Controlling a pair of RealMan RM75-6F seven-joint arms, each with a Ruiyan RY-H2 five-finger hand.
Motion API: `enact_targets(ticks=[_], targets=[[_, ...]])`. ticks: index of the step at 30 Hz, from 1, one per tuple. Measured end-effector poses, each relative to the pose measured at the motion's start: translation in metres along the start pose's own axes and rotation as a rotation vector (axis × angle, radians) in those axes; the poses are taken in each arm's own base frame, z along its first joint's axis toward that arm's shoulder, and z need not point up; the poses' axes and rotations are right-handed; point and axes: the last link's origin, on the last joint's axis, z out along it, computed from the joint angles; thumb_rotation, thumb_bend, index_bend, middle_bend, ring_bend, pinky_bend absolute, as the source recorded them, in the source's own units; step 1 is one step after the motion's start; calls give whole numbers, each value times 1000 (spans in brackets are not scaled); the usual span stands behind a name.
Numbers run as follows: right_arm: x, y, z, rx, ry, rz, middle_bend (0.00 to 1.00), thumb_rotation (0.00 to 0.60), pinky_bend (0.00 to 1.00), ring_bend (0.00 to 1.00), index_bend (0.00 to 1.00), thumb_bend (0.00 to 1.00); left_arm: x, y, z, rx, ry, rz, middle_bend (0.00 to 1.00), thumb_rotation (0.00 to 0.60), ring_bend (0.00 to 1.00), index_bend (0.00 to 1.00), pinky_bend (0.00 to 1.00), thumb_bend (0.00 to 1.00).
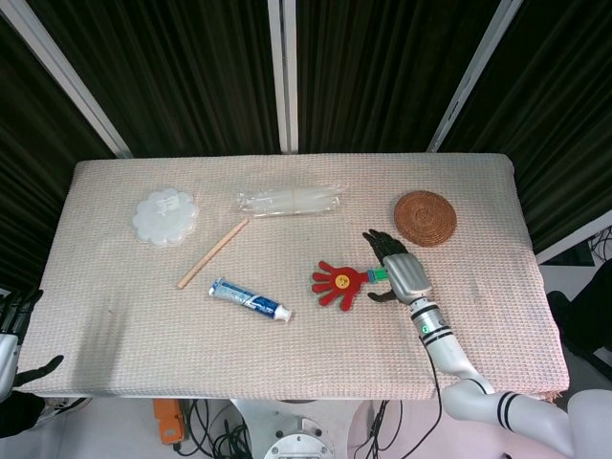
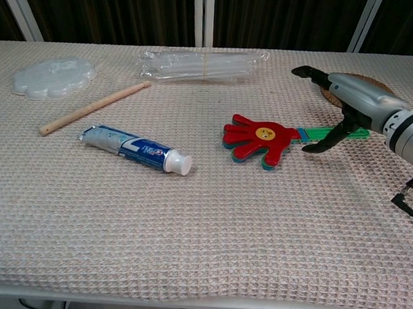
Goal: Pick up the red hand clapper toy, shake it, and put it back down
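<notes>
The red hand clapper toy (image 1: 337, 284) (image 2: 259, 138) lies flat on the table cloth right of centre, its yellow face up and its green handle (image 2: 336, 133) pointing right. My right hand (image 1: 402, 273) (image 2: 355, 100) hovers just over the handle with its fingers spread, gripping nothing; one dark fingertip reaches down beside the handle. At the table's near left corner my left hand (image 1: 11, 330) hangs off the edge, fingers apart and empty; the chest view does not show it.
A round woven coaster (image 1: 426, 218) (image 2: 368, 83) sits behind the right hand. Left of the toy lie a toothpaste tube (image 1: 251, 300) (image 2: 134, 148), a wooden stick (image 1: 212, 253) (image 2: 94, 108), a clear plastic packet (image 1: 292, 201) (image 2: 201, 64) and a white flower-shaped lid (image 1: 165, 216) (image 2: 52, 77).
</notes>
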Motion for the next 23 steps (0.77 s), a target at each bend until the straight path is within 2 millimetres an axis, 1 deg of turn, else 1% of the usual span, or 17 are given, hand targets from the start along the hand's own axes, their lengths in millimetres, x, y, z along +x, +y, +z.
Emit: enact_targets(ticks=[3,6,8,9,12,13,15,16,19,21,23], targets=[[12,-1,-11,3,20,-6,0,600,0,0,0,2,1,0,-1,3,4,1,20,600,0,44,32,102],[30,7,-31,-1,79,-51,0,600,0,0,0,14,1,-1,-2,8,2,1,20,600,0,44,32,102],[44,18,-50,-16,134,-104,0,600,0,0,0,16,1,-1,-3,9,1,2,20,600,0,44,32,102],[49,24,-61,-28,159,-130,0,600,0,0,0,18,1,-1,-3,9,2,2,19,600,0,44,32,102],[64,50,-105,-101,228,-225,0,600,0,0,0,25,1,0,-3,9,2,6,20,600,0,44,32,102],[67,60,-125,-142,247,-262,0,600,0,0,0,25,0,1,-4,9,0,7,20,600,0,44,32,102],[70,75,-155,-205,271,-312,0,600,0,0,0,26,0,1,-5,9,-4,13,20,600,0,44,32,102],[71,83,-174,-247,285,-340,0,600,0,0,0,26,1,1,-6,10,-6,18,20,600,0,44,32,102],[70,99,-214,-338,311,-387,0,600,0,0,0,26,2,1,-6,10,-7,30,20,600,0,44,32,102],[70,106,-228,-373,319,-396,0,600,0,0,0,26,2,2,-4,8,-7,32,19,600,0,44,32,102],[69,111,-236,-397,323,-384,0,600,0,0,0,26,1,2,-3,4,-11,35,20,600,0,44,32,102]])
